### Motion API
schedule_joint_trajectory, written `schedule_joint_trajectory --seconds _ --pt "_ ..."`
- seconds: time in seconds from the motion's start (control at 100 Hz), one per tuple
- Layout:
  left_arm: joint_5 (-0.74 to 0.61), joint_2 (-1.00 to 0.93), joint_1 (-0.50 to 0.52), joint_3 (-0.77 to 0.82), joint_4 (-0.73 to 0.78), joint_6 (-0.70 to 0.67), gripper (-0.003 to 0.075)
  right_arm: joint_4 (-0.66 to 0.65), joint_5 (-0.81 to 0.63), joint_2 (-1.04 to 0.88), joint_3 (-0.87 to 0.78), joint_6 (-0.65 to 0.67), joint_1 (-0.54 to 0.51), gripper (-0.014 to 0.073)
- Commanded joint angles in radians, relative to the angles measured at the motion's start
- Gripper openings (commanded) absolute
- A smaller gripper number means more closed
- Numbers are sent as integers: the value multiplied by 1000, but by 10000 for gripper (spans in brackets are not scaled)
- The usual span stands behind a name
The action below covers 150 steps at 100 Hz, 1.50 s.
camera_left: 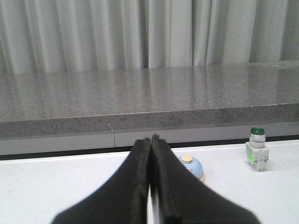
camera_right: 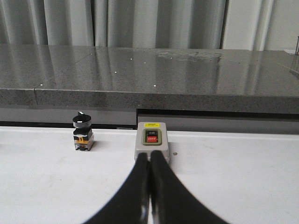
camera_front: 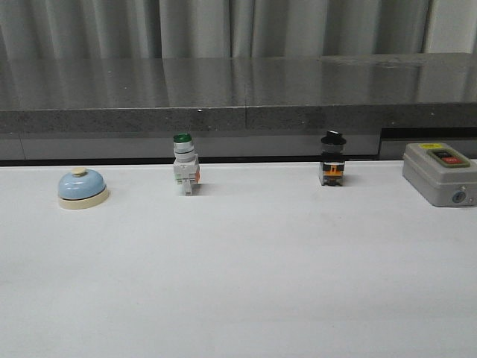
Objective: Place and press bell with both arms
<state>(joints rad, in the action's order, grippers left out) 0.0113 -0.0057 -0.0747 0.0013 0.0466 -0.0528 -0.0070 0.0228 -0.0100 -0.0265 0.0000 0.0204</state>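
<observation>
Bell (camera_front: 83, 187), the small light-blue dome with a cream base and cream knob, is sitting upright on the white table (camera_front: 238, 283) at the far left of the front view, well apart from the other devices lined up along the back edge. A green-capped switch (camera_front: 185, 164) is standing near the middle, a black-capped switch (camera_front: 332, 159) right of it, and a grey control box (camera_front: 440, 173) with red and black buttons at the far right. Neither arm is showing in the front view, so nothing has been approached yet and the task is judged to be at its very start. In the left wrist view, the left gripper (camera_left: 151, 140) is pointing toward the bell (camera_left: 192, 166), its black fingers pressed together with nothing between them, and the bell is lying just beyond and a little to the side of the tips. In the right wrist view, the right gripper (camera_right: 150, 156) is likewise held together and empty, aimed at the grey box (camera_right: 152, 140), with the black-capped switch (camera_right: 82, 132) off to one side. The next move is probably calling for the left jaws to part, straddle the bell's dome and carry it toward the table's centre, where the right arm can reach down onto the knob.
</observation>
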Motion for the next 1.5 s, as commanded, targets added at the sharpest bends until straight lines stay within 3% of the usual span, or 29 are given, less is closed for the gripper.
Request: schedule_joint_trajectory --seconds 0.0,0.65,0.88,1.19,1.49 --pt "-79 -27 0 42 -8 -12 -20 -9 -84 -18 15 -7 -6 -60" --pt "-61 -25 0 -13 -59 -12 -20 -9 -84 -18 15 -7 -6 -60" --pt "92 75 0 -171 -142 -12 -20 -9 -84 -18 15 -7 -6 -60" --pt "165 353 0 -423 -242 -12 -20 -9 -84 -18 15 -7 -6 -60" --pt "424 660 0 -704 -227 -6 -20 -9 -84 -18 15 -7 -6 -60"
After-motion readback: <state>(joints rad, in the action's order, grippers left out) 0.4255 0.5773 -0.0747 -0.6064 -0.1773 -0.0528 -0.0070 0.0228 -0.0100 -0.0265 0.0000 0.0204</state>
